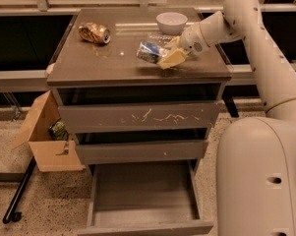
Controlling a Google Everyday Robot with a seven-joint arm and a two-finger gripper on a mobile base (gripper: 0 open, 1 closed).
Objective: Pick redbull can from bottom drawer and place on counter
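Observation:
The redbull can [147, 51], slim and silver-and-blue, is tilted on its side just above the counter [113, 63], right of its middle. My gripper [168, 59] reaches in from the right with its yellowish fingers [173, 57] opening at the can's right end. I cannot tell whether the can touches the counter. The bottom drawer [142, 200] is pulled open below and shows an empty grey floor.
A gold-brown dented can [94, 33] lies at the counter's back left. A white bowl [171, 22] stands at the back, with a clear plastic bottle [161, 37] in front of it. An open cardboard box [48, 139] sits on the floor to the left.

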